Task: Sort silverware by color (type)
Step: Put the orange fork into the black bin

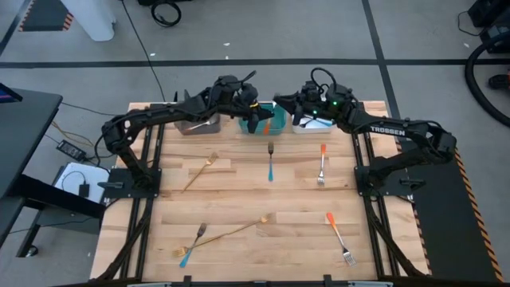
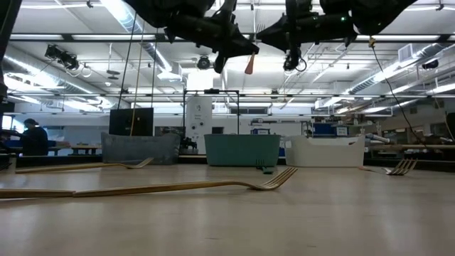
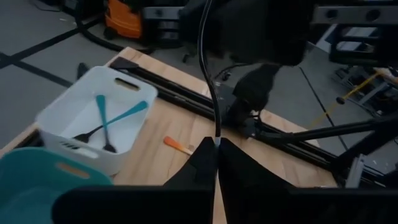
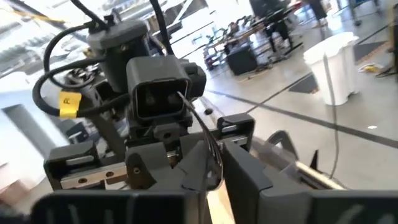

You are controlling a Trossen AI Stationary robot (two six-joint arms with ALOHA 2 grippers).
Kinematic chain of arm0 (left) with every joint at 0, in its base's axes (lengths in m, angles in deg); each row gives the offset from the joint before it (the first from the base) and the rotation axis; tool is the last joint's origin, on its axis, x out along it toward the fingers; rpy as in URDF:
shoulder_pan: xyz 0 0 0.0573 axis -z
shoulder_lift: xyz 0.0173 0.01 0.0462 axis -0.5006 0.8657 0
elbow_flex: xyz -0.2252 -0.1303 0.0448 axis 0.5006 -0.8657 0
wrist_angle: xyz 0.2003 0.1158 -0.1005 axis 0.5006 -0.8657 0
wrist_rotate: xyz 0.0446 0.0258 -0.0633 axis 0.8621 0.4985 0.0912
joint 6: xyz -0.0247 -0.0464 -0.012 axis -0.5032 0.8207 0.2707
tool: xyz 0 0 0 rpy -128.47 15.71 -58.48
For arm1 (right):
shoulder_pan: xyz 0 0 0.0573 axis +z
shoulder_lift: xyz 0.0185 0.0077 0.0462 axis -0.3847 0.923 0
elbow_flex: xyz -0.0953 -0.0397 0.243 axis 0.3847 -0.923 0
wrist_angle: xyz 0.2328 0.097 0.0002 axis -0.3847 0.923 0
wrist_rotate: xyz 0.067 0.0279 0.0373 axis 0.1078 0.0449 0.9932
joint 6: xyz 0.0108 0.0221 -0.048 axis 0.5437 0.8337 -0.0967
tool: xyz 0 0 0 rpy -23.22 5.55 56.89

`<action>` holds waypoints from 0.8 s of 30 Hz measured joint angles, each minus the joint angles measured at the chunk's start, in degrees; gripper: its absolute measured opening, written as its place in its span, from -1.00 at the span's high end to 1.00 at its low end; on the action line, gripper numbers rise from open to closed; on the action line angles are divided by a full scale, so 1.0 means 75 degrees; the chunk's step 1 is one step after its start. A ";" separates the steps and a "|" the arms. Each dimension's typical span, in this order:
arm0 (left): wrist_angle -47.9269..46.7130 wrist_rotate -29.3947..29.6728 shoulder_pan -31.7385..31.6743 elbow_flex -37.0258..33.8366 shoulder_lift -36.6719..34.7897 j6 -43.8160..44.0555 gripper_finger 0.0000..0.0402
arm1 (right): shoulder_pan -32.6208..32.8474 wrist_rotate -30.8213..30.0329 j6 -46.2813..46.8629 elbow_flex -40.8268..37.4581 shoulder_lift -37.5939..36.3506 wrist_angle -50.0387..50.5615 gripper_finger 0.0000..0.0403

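A: What covers the counter [image 1: 239, 199]?
B: Pale wooden planks. Loose on them lie thin gold forks [image 1: 231, 231], a blue-handled fork [image 1: 270, 162], a second blue-handled one [image 1: 192, 243] near the front edge, and two orange-handled forks [image 1: 322, 164], [image 1: 339, 237].

A: And the containers?
B: Three rectangular bins stand along the far edge: a grey bin [image 1: 197, 125], a teal bin [image 1: 273, 121] and a white bin [image 3: 93, 118]. The white one, smooth plastic with slot handles, holds two blue-handled utensils [image 3: 109, 121] crossed over each other. The grey bin holds a metal utensil; what the teal bin holds cannot be seen.

A: Where are the pincers?
B: The left pincer [image 1: 256, 114] hangs above the teal bin, clenched on a slim orange-handled utensil [image 2: 249, 64] that points downward. The right pincer [image 1: 296, 102] hangs beside it, near the white bin; its fingers look closed together, with a fork's tined end between them.
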 joint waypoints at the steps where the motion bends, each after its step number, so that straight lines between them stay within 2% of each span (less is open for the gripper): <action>1: -0.0035 0.0004 -0.0066 0.0000 0.0000 -0.0002 0.95 | -0.0006 -0.0065 0.0000 0.0001 0.0000 -0.0005 0.66; 5: -0.0805 0.0057 -0.0483 -0.0012 -0.0217 -0.0483 0.95 | -0.0061 -0.0326 0.0058 0.0002 -0.0023 0.0001 0.51; 10: -0.3146 0.0278 -0.1324 -0.0003 -0.0912 -0.1845 0.95 | -0.0285 -0.0162 0.0065 0.0005 -0.0038 0.0073 0.44; 17: -0.6639 0.2914 -0.2554 -0.0009 -0.1272 -0.4318 0.93 | -0.0347 0.0120 0.0023 0.0008 -0.0041 0.0247 0.44; 20: -0.7410 0.3071 -0.2984 -0.0034 -0.1154 -0.4676 0.93 | -0.0350 0.0114 0.0015 0.0008 -0.0038 0.0249 0.44; 24: -0.7495 0.3077 -0.3357 -0.0426 -0.1006 -0.4802 0.93 | -0.0356 0.0114 0.0006 0.0008 -0.0038 0.0252 0.44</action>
